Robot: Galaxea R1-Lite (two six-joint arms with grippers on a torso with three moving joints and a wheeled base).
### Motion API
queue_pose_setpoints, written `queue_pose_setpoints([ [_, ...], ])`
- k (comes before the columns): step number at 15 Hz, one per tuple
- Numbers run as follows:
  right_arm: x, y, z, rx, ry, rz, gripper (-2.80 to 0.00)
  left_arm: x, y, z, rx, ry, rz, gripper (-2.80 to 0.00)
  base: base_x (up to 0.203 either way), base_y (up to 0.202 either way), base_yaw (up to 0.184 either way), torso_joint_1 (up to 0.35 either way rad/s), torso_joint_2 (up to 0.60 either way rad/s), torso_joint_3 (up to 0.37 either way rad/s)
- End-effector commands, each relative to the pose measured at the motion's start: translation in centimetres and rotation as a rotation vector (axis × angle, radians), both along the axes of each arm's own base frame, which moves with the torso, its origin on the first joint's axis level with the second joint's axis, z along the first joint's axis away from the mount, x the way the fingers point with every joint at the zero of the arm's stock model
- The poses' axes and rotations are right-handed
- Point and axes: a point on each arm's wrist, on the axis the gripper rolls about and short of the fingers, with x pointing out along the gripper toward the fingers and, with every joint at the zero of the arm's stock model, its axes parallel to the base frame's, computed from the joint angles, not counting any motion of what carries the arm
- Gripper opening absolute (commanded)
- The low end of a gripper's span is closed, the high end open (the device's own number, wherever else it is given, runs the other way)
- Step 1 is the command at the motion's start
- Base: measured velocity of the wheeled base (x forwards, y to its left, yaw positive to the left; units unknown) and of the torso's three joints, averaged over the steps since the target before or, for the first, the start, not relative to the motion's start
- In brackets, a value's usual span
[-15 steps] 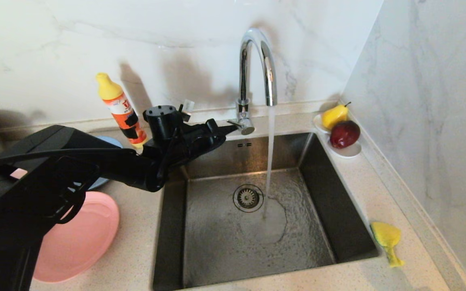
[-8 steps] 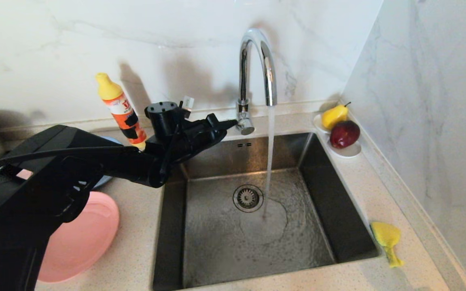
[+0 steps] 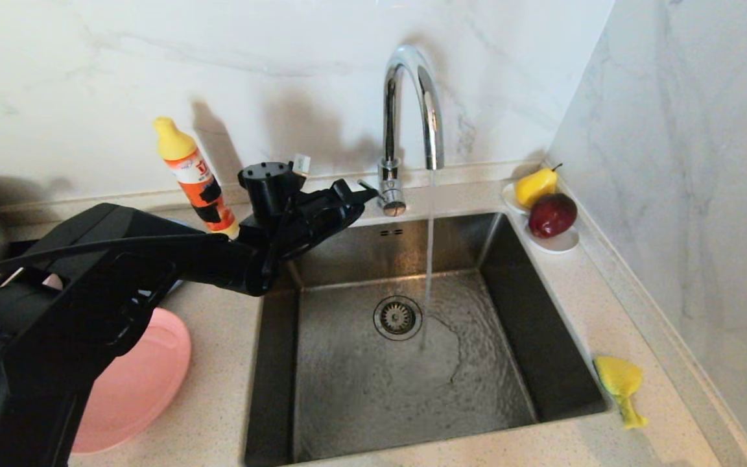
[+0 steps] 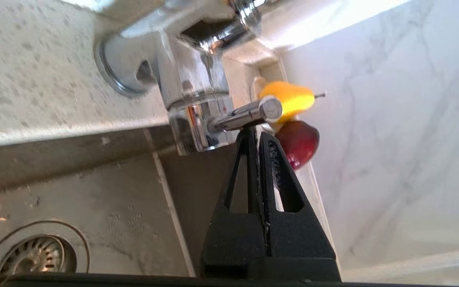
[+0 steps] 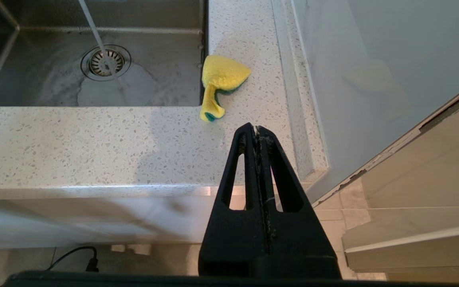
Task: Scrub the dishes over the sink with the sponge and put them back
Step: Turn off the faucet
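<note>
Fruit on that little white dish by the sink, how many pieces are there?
2: a yellow pear at the back of the white dish, against the wall corner, and a dark red apple in front of it. None looks hidden.

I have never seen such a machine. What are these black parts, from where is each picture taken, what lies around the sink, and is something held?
It is a two-armed robot. One picture looks down from its head; two come from cameras on its wrists. The black left gripper, shut and empty, touches the chrome faucet's small lever. The black right gripper, also shut and empty, hangs in front of the counter. Water runs into the square steel sink. On the counter to its right lie a crumpled yellow-and-green sponge and a white dish of fruit; to its left, a salmon-pink plate and a yellow-capped orange bottle.
</note>
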Motion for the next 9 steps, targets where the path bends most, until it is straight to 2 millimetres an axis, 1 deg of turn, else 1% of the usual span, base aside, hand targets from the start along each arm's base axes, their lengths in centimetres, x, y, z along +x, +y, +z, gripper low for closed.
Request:
queue_pose_setpoints([
  [1, 0.0, 0.0, 0.0, -0.002, -0.001, 0.001, -2.80, 0.1, 0.0, 0.1, -0.006, 0.000, 0.010, -2.80, 0.000, 0.000, 0.000, 0.000, 0.00, 0.000],
  [3, 0.0, 0.0, 0.0, 0.000, -0.001, 0.001, -2.80, 0.1, 0.1, 0.1, -0.006, -0.001, 0.013, -2.80, 0.000, 0.000, 0.000, 0.000, 0.00, 0.000],
  [5, 0.0, 0.0, 0.0, -0.001, -0.001, 0.001, -2.80, -0.3, 0.2, 0.5, -0.007, -0.001, 0.013, -2.80, 0.000, 0.000, 0.000, 0.000, 0.00, 0.000],
  [7, 0.0, 0.0, 0.0, 0.000, -0.001, 0.001, -2.80, -1.5, 0.5, 1.2, -0.005, 0.003, 0.009, -2.80, 0.000, 0.000, 0.000, 0.000, 0.00, 0.000],
  [9, 0.0, 0.0, 0.0, 0.000, -0.001, 0.001, -2.80, -3.4, 1.2, 2.9, -0.011, -0.016, 0.006, -2.80, 0.000, 0.000, 0.000, 0.000, 0.00, 0.000],
])
